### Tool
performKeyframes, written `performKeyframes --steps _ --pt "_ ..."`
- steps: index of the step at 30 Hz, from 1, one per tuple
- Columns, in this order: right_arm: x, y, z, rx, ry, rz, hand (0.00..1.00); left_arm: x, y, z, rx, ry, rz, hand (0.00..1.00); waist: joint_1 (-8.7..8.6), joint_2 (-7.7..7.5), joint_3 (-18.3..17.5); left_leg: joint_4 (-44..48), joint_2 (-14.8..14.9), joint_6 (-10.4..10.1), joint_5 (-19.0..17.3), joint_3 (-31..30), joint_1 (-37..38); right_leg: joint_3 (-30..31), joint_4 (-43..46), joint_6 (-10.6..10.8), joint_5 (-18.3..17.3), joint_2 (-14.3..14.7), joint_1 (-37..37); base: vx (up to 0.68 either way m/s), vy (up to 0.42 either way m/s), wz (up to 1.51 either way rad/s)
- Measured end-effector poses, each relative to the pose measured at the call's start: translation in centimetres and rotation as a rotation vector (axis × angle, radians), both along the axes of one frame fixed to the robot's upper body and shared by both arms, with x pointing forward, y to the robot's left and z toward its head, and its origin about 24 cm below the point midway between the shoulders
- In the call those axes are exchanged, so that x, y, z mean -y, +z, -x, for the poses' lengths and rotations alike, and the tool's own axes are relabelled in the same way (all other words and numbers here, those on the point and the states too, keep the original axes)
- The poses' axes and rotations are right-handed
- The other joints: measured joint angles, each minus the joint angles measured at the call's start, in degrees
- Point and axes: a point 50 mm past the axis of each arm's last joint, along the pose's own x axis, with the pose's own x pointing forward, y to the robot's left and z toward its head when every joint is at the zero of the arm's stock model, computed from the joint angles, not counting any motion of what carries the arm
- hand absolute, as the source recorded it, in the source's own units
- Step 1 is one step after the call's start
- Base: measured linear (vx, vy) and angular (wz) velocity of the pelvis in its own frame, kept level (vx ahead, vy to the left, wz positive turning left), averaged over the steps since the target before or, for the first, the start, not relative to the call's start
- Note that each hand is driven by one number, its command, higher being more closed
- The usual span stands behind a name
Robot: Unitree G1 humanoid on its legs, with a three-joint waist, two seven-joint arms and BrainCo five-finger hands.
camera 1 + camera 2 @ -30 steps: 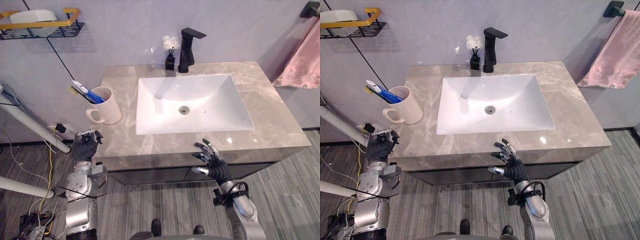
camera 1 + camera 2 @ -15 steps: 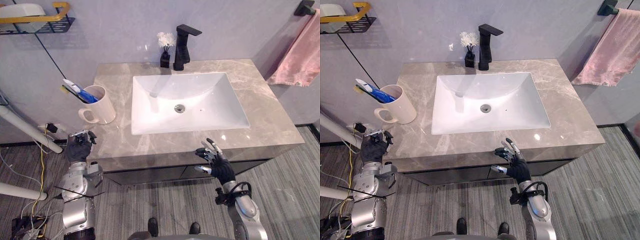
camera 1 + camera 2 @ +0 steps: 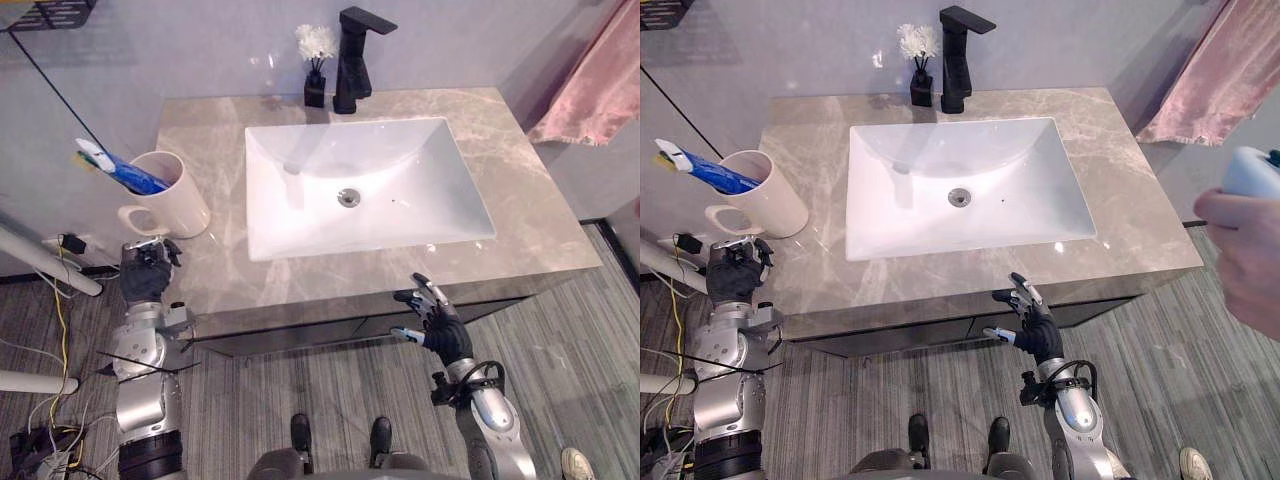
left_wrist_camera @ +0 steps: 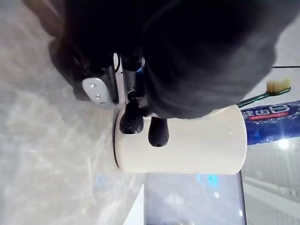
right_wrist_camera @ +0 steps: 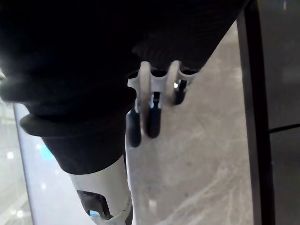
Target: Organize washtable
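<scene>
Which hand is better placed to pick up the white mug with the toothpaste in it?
Left. The left hand is by the front left corner of the counter, close to the mug; the right hand is at the front edge, past the sink.

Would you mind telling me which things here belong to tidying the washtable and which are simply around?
For the job:
- cream mug on the counter's left side
- toothbrush and blue toothpaste tube standing in the mug

Just around:
- black faucet
- small black vase with a white flower
- pink towel
- a person's hand holding something white
</scene>
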Motion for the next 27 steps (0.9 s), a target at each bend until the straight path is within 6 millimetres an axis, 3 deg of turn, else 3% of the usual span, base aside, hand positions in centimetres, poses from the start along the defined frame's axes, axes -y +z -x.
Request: performKeyframes --steps 6,14,27 --pt "-0.1 0.6 -0.3 0.037 0.003 0.002 0.0 -1.2 1.4 -1.0 0.04 0.031 -0.023 1.0 0.12 0.21 1.71 0.02 0.96 0.05 -0.06 1.62 -0.48 1.24 -1.04 -0.35 2.85 1.02 -0.98 -0.01 -0.006 -0.16" --pt "0.0 0.9 -0.2 0.059 0.0 0.004 0.0 -3.1 2.9 -1.8 0.05 0.083 -0.07 1.0 0.14 0.04 2.85 0.58 0.9 0.29 -0.38 2.57 -1.11 1.24 -1.07 -0.2 3.18 0.92 -1.69 0.02 -0.003 -0.05" --pt "0.0 1.7 0.1 0.096 -0.004 0.008 0.0 -3.9 4.8 -3.2 0.08 0.101 -0.101 1.0 0.16 -0.45 4.76 0.81 0.85 0.28 -0.42 2.39 -1.59 1.07 -1.27 -0.2 3.18 0.86 -1.85 0.0 -0.001 0.0"
